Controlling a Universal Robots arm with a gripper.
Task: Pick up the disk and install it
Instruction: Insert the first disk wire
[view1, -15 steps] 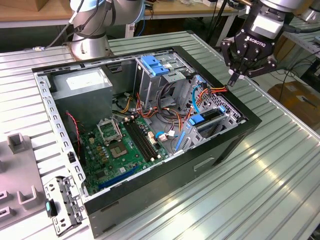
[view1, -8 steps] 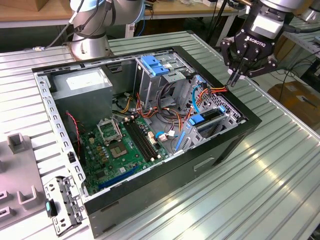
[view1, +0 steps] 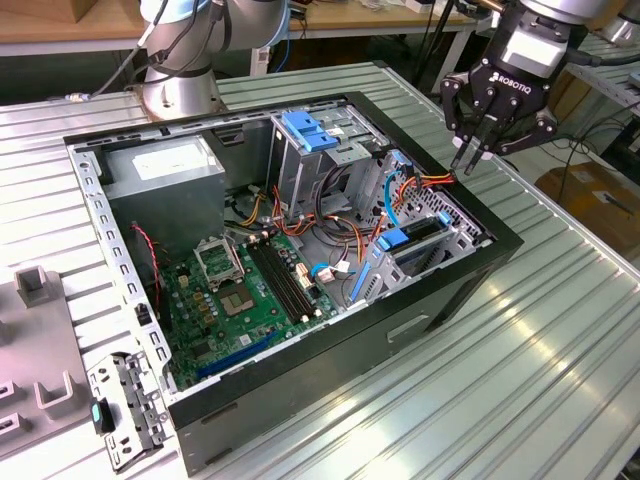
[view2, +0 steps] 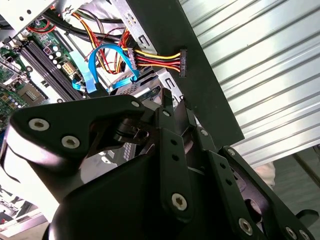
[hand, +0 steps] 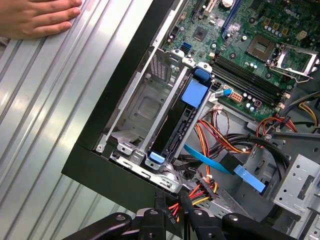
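Table: ribbed metal table (view1: 520, 380) carrying an open computer case (view1: 330, 350), which lies with its open side up.
Disk: the disk (view1: 412, 238) is not in the grip. It stands on edge in a slot of the drive cage, in the case corner nearest the table edge at the exterior view's right. In the first wrist view its blue carrier (hand: 194, 94) runs the length of the slot, beside an empty bay (hand: 145, 110).
Seating: it looks to be in. I cannot tell whether it is pushed fully home or latched.
End effector: the end effector (view1: 468, 158) hangs above the case wall next to the cage. Its fingers are drawn close together and hold nothing.
Nearest thing: the power connector (view2: 182, 62) on its red, yellow and black wires lies just under the fingertips. A blue flat cable (view2: 95, 70) loops close by.
Risk, cables: a descent here could snag or pinch the loose connector and drag its wires, because they cross the space between the fingers and the cage.
Risk, case wall: the fingertips sit almost over the black rim. A small sideways error could make them strike it and shift the case.
Risk, disk: pressing on a carrier that is not square in its slot could jam it.
Risk, person: a hand (hand: 35, 17) rests on the table beside the case, within reach of the arm's sweep.
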